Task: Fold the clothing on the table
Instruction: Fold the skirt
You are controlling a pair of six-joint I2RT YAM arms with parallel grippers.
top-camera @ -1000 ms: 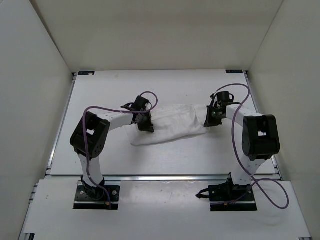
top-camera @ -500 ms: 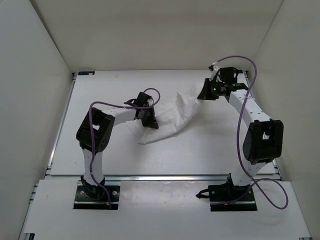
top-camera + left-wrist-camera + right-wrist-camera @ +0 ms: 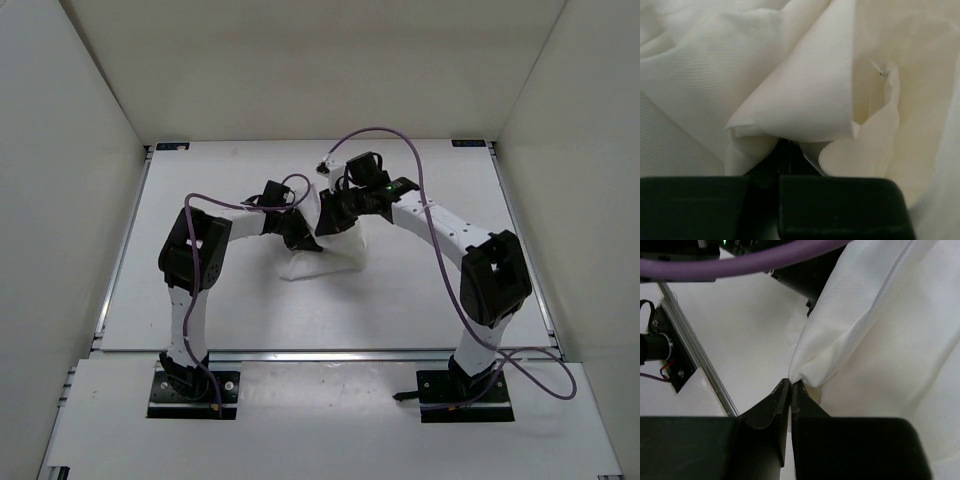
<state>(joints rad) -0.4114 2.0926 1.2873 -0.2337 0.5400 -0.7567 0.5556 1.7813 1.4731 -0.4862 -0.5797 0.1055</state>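
Gripped at mid-table: the clothing (image 3: 335, 255), bunched between two closed claws.

Nearest, bolted side by side at the near edge of the table (image 3: 200, 300), both arm bases (image 3: 188, 388). Farther in, pinched fully shut on a bunched fold of the white cloth, the left gripper (image 3: 296, 232); just beside it, closed tight on a thin gathered corner, the right gripper (image 3: 334, 212). Partly raised between them in a crumpled heap, lower edge resting on the table near its middle. Beyond that, the far wall (image 3: 320, 141).
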